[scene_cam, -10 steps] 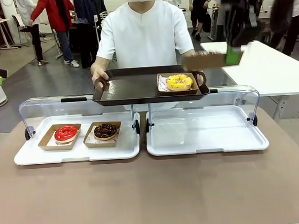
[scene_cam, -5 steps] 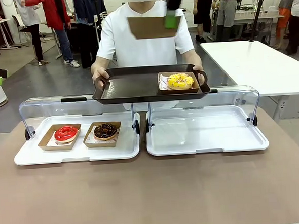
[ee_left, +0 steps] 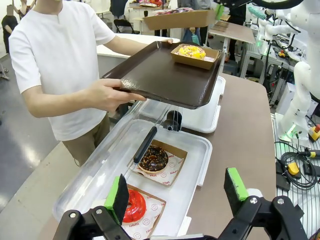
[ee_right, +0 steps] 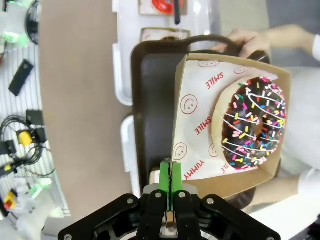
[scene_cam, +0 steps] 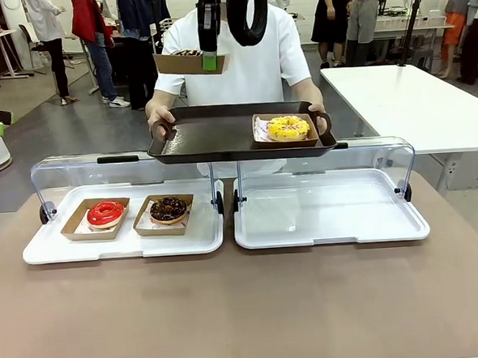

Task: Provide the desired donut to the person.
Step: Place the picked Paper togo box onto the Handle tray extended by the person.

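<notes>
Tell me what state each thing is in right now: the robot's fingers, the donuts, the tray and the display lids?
Right gripper: shut on the sprinkled donut's box, held above the tray.
Left gripper: open, empty.
Brown tray: held level by the person.
Yellow donut: boxed, resting on the tray.
Red donut: boxed, in the left case.
Chocolate donut: boxed, beside it.
Display lids: flipped open.

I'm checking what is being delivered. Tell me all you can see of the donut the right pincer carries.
The sprinkled donut is a ring with dark chocolate glaze, white drizzle and coloured sprinkles. It lies in a brown cardboard tray lined with smiley-printed paper. The right pincer, shut on the tray's wall, holds it above the person's dark serving tray.
</notes>
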